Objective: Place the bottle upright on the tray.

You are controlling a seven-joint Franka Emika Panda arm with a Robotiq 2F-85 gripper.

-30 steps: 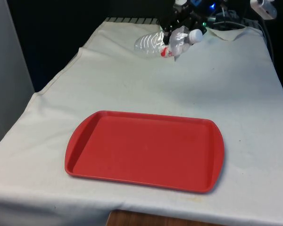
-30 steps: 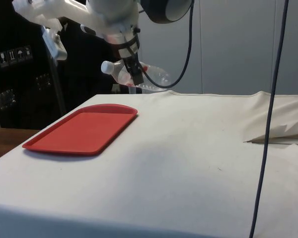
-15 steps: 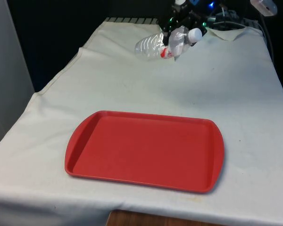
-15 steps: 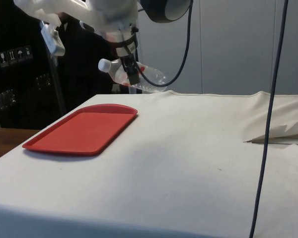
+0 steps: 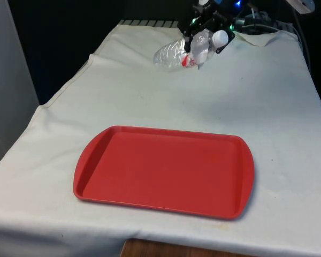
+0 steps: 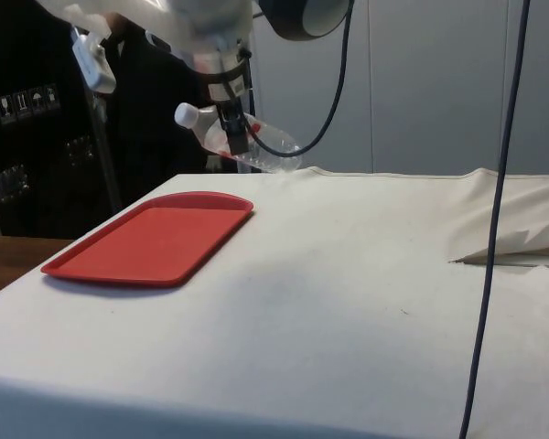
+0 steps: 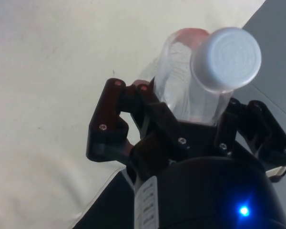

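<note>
The red tray (image 5: 164, 171) sits low in the front view, near the table's close edge, with bare white cloth (image 5: 267, 96) all around it. Its flat middle is wide, so there is lots of room to stand something there, but it has a small raised rim to get over. Up at about 12 o'clock from the tray, well apart from it, the black gripper (image 5: 203, 28) is squeezed tight on the clear plastic bottle (image 5: 183, 52), around the middle of its body. In the wrist view the two fingers (image 7: 109, 124) press the bottle's body from both sides, well below the cap. That grip near the middle looks like a good idea, because the heavy end can swing down when the bottle is tipped up. In the side view the bottle (image 6: 247, 146) is tilted, cap end high and bottom end low, and it looks lifted off the cloth. The way from the bottle to the tray is open cloth. The table's far edge is close behind the gripper.
</note>
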